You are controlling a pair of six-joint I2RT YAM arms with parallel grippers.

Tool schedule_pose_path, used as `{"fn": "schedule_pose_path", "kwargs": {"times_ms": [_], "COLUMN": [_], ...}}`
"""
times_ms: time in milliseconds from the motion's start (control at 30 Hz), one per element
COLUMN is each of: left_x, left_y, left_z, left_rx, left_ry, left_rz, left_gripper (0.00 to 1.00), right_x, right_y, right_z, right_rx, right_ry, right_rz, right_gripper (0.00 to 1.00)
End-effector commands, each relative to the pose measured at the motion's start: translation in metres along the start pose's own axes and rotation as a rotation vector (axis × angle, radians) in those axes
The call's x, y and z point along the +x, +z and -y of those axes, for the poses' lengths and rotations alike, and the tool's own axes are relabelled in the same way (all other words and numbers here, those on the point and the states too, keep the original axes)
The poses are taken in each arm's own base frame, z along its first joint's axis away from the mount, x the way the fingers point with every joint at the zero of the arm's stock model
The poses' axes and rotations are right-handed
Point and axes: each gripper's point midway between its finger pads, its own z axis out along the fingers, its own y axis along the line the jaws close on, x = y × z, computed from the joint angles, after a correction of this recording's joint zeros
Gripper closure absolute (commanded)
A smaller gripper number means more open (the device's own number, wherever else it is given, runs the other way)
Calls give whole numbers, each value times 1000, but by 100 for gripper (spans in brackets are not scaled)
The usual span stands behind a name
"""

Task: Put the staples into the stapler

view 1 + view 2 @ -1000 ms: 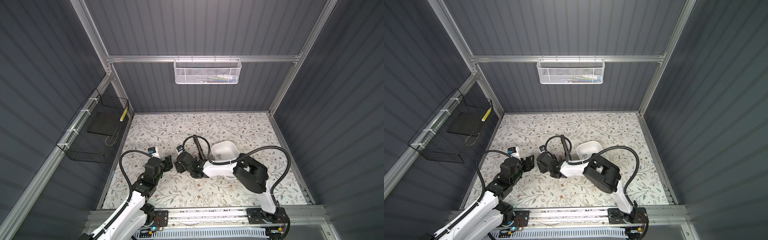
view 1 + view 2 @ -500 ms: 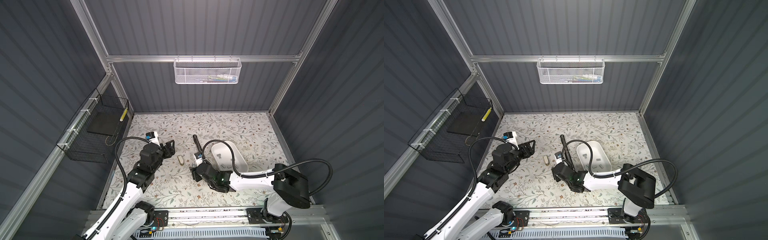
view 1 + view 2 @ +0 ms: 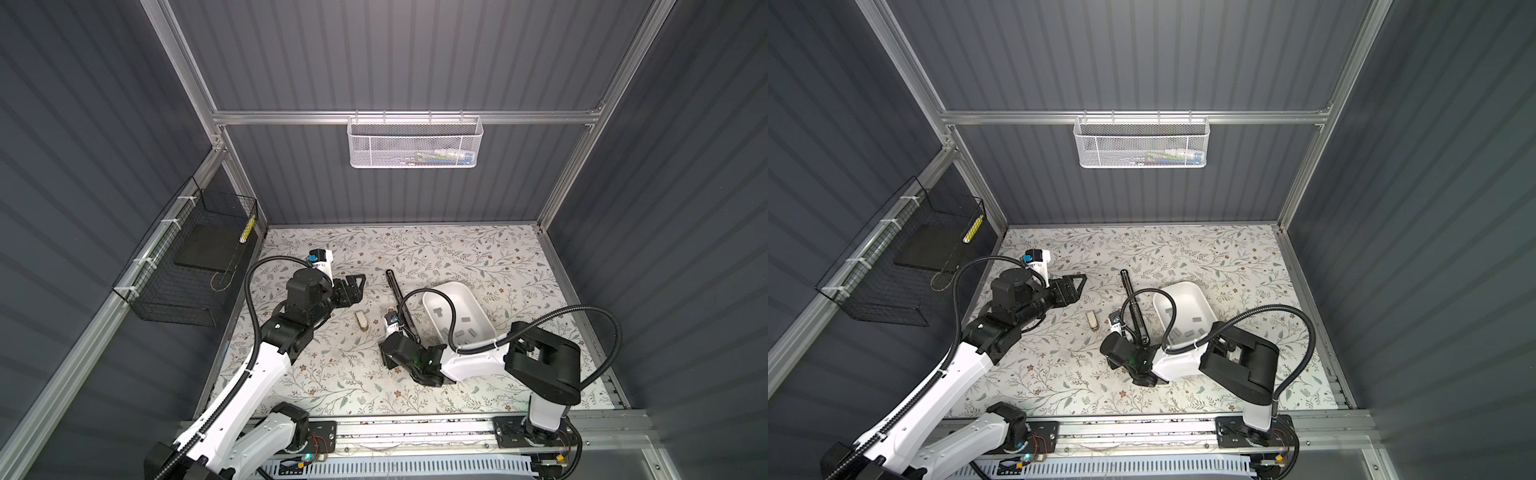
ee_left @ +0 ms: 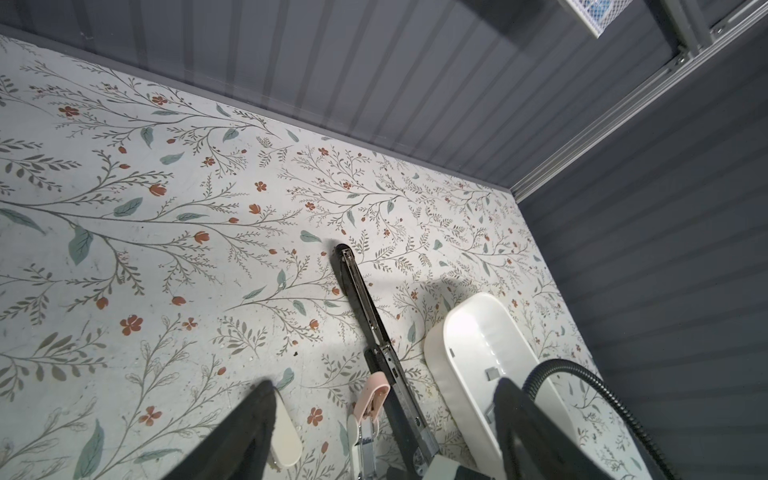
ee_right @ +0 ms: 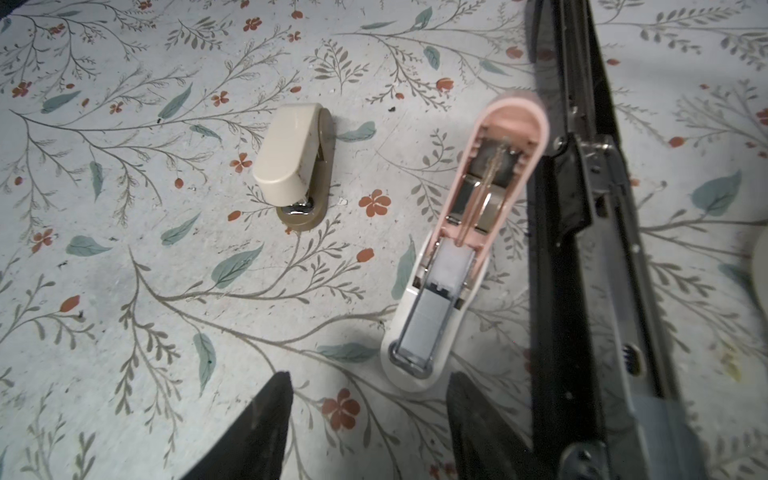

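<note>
A pink-and-white stapler (image 5: pixel 498 145) lies hinged open on the floral mat, with a grey strip of staples (image 5: pixel 422 328) in its channel. Right beside it a long black stapler (image 3: pixel 395 291) also lies open. My right gripper (image 5: pixel 369 376) is open and holds nothing, its tips just short of the pink stapler's front end; in a top view the right gripper (image 3: pixel 386 357) hides most of that stapler. Loose staples (image 3: pixel 459 332) lie in the white tray (image 3: pixel 453 284). My left gripper (image 3: pixel 357 286) hangs open and empty, to the left of the black stapler.
A small beige stapler (image 3: pixel 361 322) stands shut between the two grippers. A black wire basket (image 3: pixel 187 274) hangs on the left wall and a white mesh basket (image 3: pixel 415 141) on the back wall. The right arm's cable (image 3: pixel 440 299) arches over the tray.
Both grippers have moved apart. The right one drew back toward the front, uncovering the staplers, and its jaws narrowed a little. The left one moved back and opened wider.
</note>
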Motion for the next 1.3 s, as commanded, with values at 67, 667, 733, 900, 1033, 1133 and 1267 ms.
{"fn": "schedule_pose_path", "kwargs": {"times_ms": [67, 667, 733, 900, 1033, 1133, 1267], "left_x": [3, 12, 14, 19, 22, 24, 31], "left_y": [-2, 14, 19, 35, 50, 58, 72], "left_z": [1, -1, -3, -16, -26, -35, -46], "left_rx": [-9, -6, -13, -66, -104, -144, -185], "left_ry": [63, 93, 103, 106, 102, 107, 121], "left_rz": [-36, -93, -108, -119, -120, -123, -151], "left_gripper": [15, 13, 13, 13, 14, 14, 14], "right_x": [1, 27, 29, 35, 37, 37, 39], "right_y": [12, 25, 25, 27, 27, 28, 29], "right_z": [7, 35, 37, 37, 36, 31, 22], "right_rx": [41, 189, 191, 183, 167, 122, 46], "right_ry": [23, -38, -42, -41, -55, -71, -88], "right_rz": [-5, -67, -65, -68, -68, -44, -13], "right_gripper": [40, 58, 62, 72, 74, 75, 77]}}
